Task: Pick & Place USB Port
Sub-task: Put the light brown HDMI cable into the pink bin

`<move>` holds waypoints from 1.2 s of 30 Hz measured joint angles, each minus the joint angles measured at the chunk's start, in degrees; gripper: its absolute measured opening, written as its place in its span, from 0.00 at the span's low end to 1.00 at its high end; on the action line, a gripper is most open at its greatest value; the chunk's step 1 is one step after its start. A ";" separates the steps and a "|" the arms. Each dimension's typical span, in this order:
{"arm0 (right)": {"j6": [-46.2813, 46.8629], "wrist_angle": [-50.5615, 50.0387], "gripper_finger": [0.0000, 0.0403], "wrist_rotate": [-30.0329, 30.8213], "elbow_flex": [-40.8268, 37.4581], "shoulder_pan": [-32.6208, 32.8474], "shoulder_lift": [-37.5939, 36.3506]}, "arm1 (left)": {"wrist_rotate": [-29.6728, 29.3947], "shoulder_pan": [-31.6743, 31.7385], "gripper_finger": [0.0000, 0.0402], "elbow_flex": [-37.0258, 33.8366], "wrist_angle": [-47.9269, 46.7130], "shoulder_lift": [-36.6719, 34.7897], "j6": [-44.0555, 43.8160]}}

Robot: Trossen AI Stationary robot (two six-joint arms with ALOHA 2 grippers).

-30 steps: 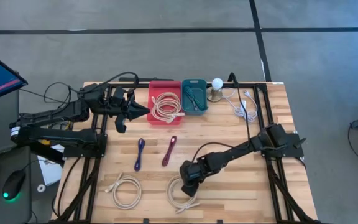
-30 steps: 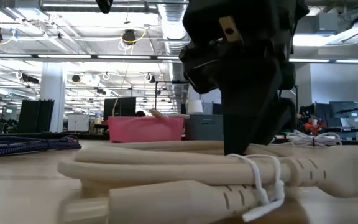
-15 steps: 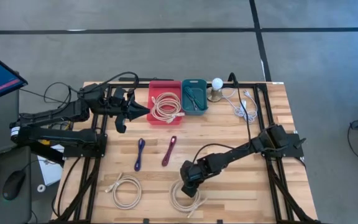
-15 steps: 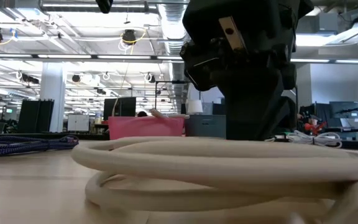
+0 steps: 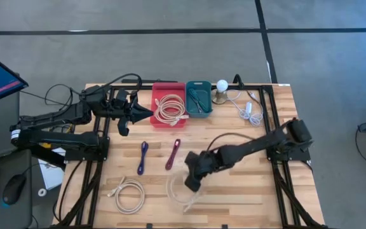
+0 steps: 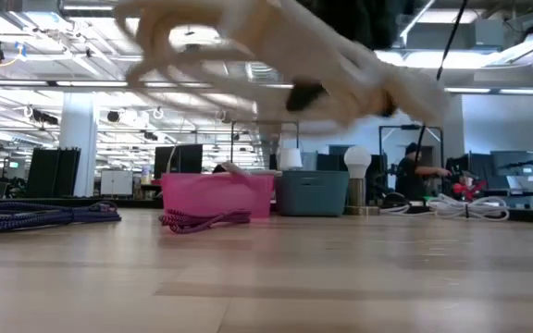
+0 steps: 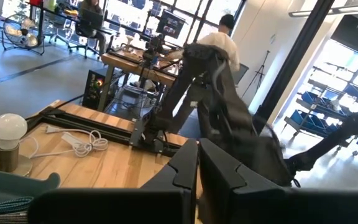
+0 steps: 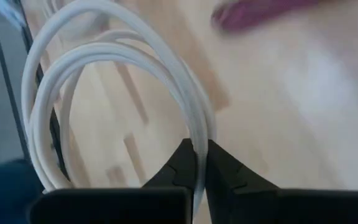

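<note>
While lifted above the table [image 5: 246, 191], white cable coil [image 8: 114, 81] pinched in right gripper [image 8: 199, 163], near the table's front, left gripper [image 7: 197, 163] clenched empty beside the red bin.

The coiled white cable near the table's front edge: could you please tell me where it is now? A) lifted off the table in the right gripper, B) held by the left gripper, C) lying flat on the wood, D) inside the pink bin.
A: the right gripper is shut on the coiled white cable, and the low view shows the coil hanging clear above the wooden table.
</note>
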 joint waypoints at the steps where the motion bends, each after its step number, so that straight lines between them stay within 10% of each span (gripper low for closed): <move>1: -0.28 -0.53 0.01 0.83 0.00 -0.77 -1.25 | 0.00 -0.01 0.04 0.00 -0.02 0.00 -0.02; 22: -17.57 2.21 0.01 7.55 0.07 -26.90 -12.95 | 0.00 0.00 0.04 0.00 -0.01 0.02 -0.02; 36: -25.75 3.79 0.01 -0.20 11.85 -38.19 -0.97 | -0.01 0.01 0.04 0.00 0.00 0.00 -0.04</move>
